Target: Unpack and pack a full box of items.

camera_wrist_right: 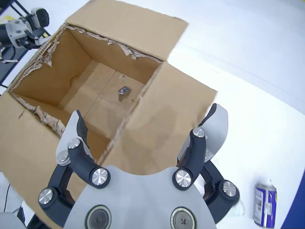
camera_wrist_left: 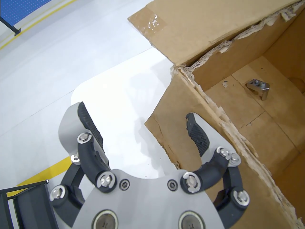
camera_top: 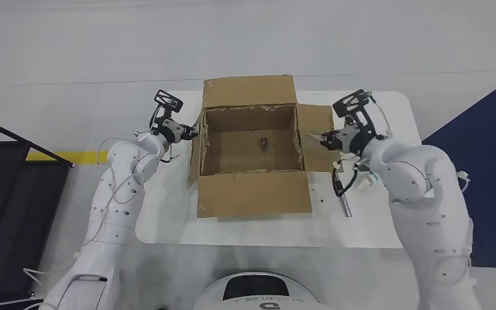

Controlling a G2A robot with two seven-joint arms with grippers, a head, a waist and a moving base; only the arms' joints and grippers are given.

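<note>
White table (camera_top: 372,225), box (camera_top: 248,194) between left gripper (camera_wrist_left: 135,111) and right gripper (camera_wrist_right: 145,111), both spread

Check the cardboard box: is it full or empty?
Nearly empty: the box stands open, with one small metal part on its floor.

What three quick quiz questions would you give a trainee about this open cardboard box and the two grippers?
1. True or false: the brown cardboard box is packed full.
2. Multiple choice: the left gripper is A) open, B) shut on a flap, C) shut on a can.
3. Short answer: what lies on the box's floor?
Key: 1 false; 2 A; 3 one small grey metal part.
</note>
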